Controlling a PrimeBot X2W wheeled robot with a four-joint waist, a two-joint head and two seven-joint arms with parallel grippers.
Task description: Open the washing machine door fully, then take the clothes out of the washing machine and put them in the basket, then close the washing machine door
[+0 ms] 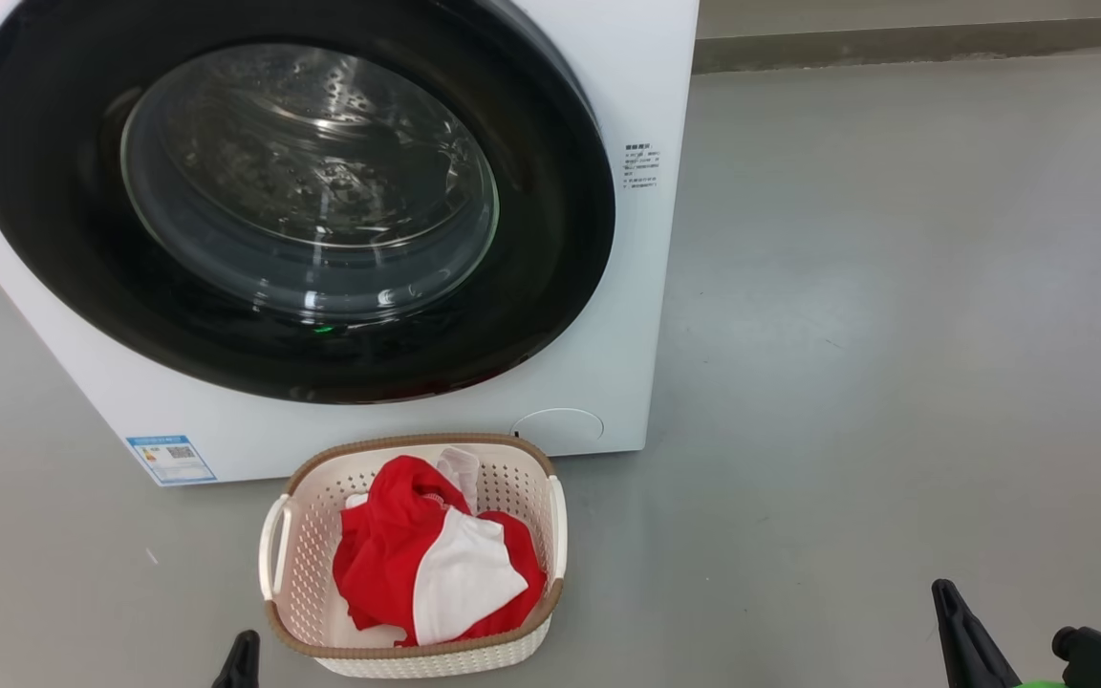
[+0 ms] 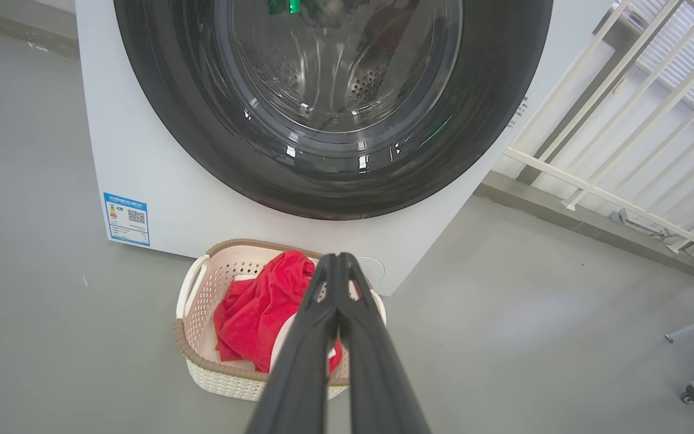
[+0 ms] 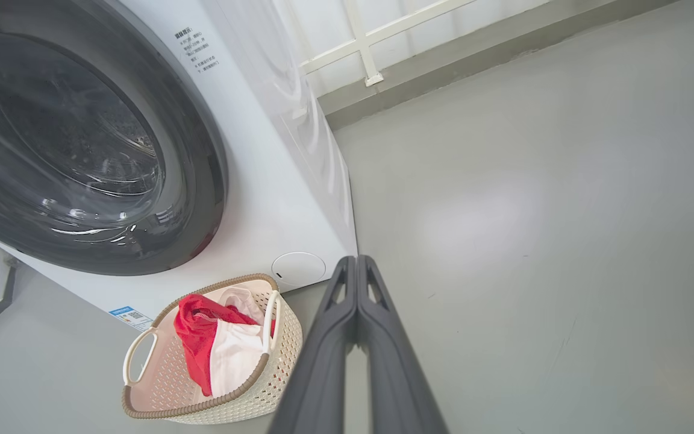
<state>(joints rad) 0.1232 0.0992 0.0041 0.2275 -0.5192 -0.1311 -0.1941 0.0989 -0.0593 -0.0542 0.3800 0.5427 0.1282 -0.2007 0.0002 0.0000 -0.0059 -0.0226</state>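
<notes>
The washer [image 1: 636, 96] stands on the grey floor [image 1: 895, 334], and its door [image 1: 63, 239] looks seated flush in the front, so I judge it shut, with bare steel drum showing through the glass. The basket [image 1: 417, 441] sits on the floor just before the washer's lower front edge, under the door's bottom right, long axis running side to side, and the clothes [image 1: 388, 545] lie inside it, red with a white panel on top. Door and basket both lie ahead of the grippers, the door higher up. The left gripper [image 2: 338, 256] is just beside the basket's near left corner; the right gripper [image 3: 356, 258] is well apart to the right over bare floor. Both have their fingers pressed together and hold nothing. By this the task looks done, with no reach left to make. A blue sticker [image 1: 171, 460] with a QR code marks the washer's lower left corner; small dark print [image 1: 641, 167] beside the door's right edge is too fine to read.
</notes>
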